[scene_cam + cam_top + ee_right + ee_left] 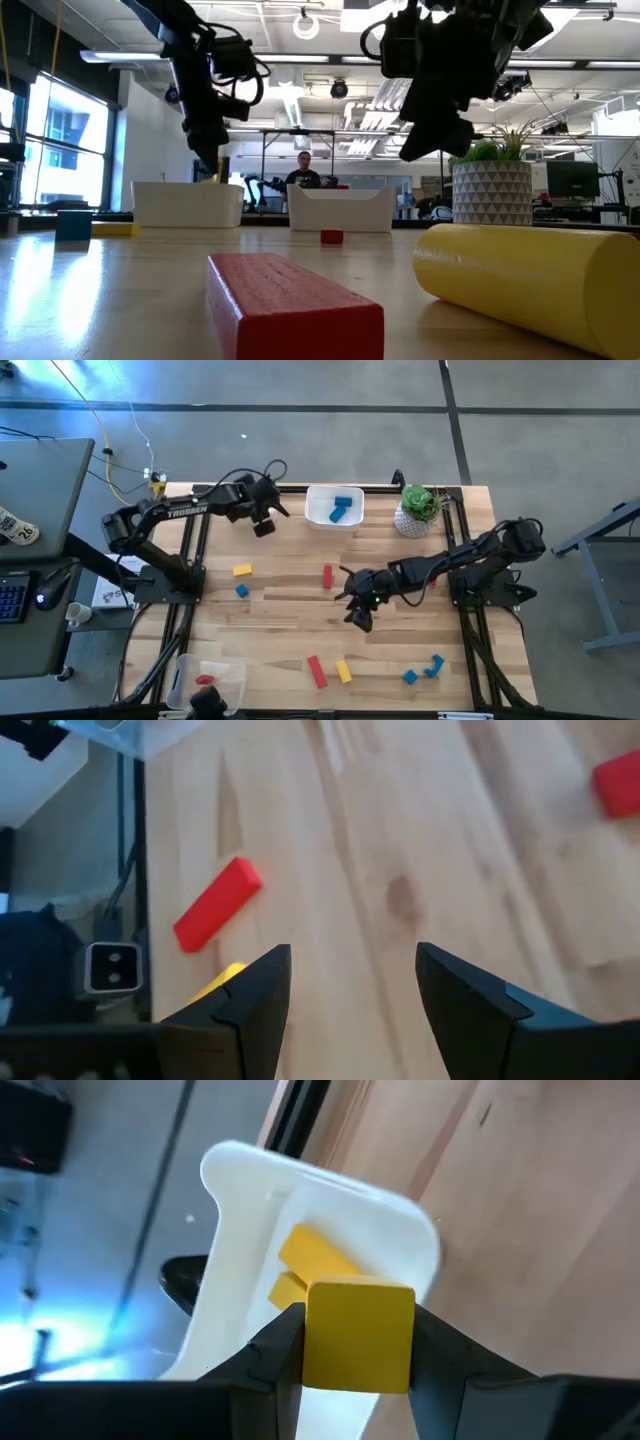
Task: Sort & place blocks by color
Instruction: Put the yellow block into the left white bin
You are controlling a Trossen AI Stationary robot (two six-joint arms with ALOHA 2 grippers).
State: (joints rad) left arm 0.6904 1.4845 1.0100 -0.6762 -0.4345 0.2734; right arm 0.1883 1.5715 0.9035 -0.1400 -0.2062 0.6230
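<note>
Left tool (pixel 350 1355) grasps a yellow block (pixel 358 1335) over the white bin (pixel 240 1230).
Release next; your right tool (pixel 350 985) hangs unclenched, red bar (pixel 217 903) at ten o'clock.

The wooden counter (pixel 290 630) carries scattered red, yellow and blue blocks (pixel 317 671), white bins (pixel 334 507) and a potted plant (pixel 418 510).

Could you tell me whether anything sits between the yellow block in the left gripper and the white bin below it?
Nothing visible does. The left gripper holds the yellow block above the white bin, which already holds yellow blocks, with only open air between them.
</note>
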